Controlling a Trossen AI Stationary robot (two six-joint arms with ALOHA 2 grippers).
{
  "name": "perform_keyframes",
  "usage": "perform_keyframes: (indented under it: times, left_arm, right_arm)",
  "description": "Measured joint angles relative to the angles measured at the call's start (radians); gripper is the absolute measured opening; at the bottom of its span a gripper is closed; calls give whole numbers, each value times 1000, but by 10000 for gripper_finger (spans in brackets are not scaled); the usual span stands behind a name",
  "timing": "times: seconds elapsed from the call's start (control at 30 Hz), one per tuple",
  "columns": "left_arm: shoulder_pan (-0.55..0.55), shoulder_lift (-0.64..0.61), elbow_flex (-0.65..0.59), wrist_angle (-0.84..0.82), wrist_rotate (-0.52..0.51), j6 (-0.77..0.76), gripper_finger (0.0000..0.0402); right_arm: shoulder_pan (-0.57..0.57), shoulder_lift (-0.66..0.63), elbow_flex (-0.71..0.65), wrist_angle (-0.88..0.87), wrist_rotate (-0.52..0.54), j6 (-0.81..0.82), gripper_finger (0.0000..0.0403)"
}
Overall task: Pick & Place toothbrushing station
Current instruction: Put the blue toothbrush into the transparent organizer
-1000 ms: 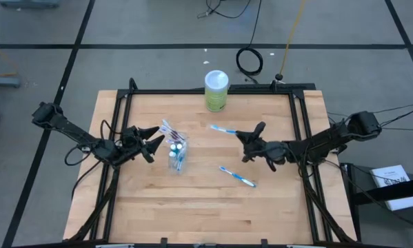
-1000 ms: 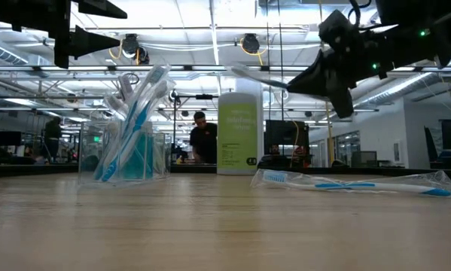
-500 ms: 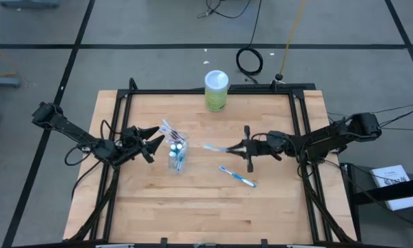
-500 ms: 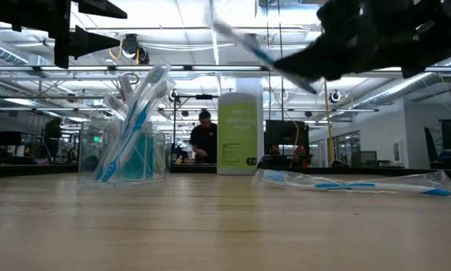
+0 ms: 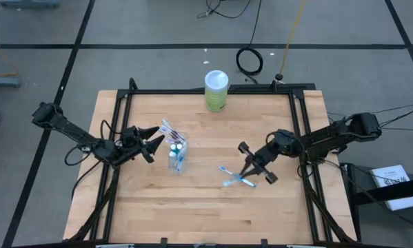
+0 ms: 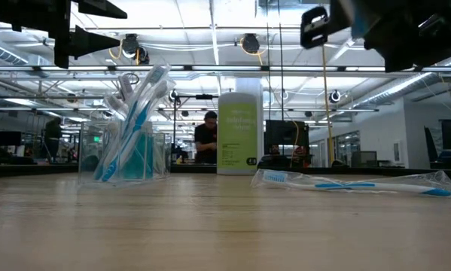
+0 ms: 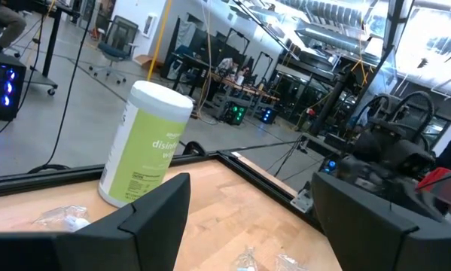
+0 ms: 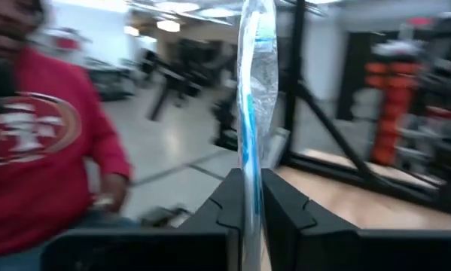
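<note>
A clear plastic cup [image 5: 176, 153] stands left of the table's middle and holds several blue-and-white toothbrushes and teal tubes; it also shows in the low view [image 6: 125, 150]. My left gripper [image 5: 153, 140] is open beside the cup, on its left, touching nothing; its wide-apart fingers show in the left wrist view [image 7: 248, 218]. My right gripper [image 5: 251, 167] is right of the middle, shut on a wrapped toothbrush [image 8: 254, 90]. A second wrapped toothbrush [image 5: 242, 178] lies flat on the table below it and shows in the low view [image 6: 353, 183]. My right gripper pinches the wrapped toothbrush's blue shaft [image 8: 249, 177] between its two fingers. The fingers lie along the brush, which sticks out ahead of the fingertips. In the high view its free end [image 5: 229, 183] points toward the table's near left. It is lifted off the table.
A green canister with a white lid [image 5: 216, 90] stands at the far edge, also in the left wrist view [image 7: 144, 143]. A black frame [image 5: 213, 91] borders the table. A person in a red shirt [image 8: 29, 150] is beyond the table.
My right gripper has raised the toothbrush it already held further off the table, and carried it toward the near edge while turning. The brush now sits over the second toothbrush. My left gripper and the cup have kept still.
</note>
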Motion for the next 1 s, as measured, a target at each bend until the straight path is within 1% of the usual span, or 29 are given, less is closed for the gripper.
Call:
perform_keyframes:
  times: [0.17, 0.27, 0.5, 0.57, 0.63, 0.8, 1.0]
  left_arm:
    - [0, 0, 0, 0, 0, 0, 285]
    - [0, 0, 0, 0, 0, 0, 285]
    - [0, 0, 0, 0, 0, 0, 285]
    - [0, 0, 0, 0, 0, 0, 285]
    - [0, 0, 0, 0, 0, 0, 285]
    - [0, 0, 0, 0, 0, 0, 285]
    - [0, 0, 0, 0, 0, 0, 285]
  right_arm:
    - [17, 0, 0, 75, -164, 50, 14]
    - [28, 0, 0, 99, -221, 72, 14]
    - [30, 0, 0, 86, -210, 63, 14]
    - [27, 0, 0, 68, -154, 46, 14]
    - [21, 0, 0, 29, -74, 18, 14]
    - [2, 0, 0, -49, 188, -41, 14]
    - [-13, 0, 0, -71, 433, -98, 14]
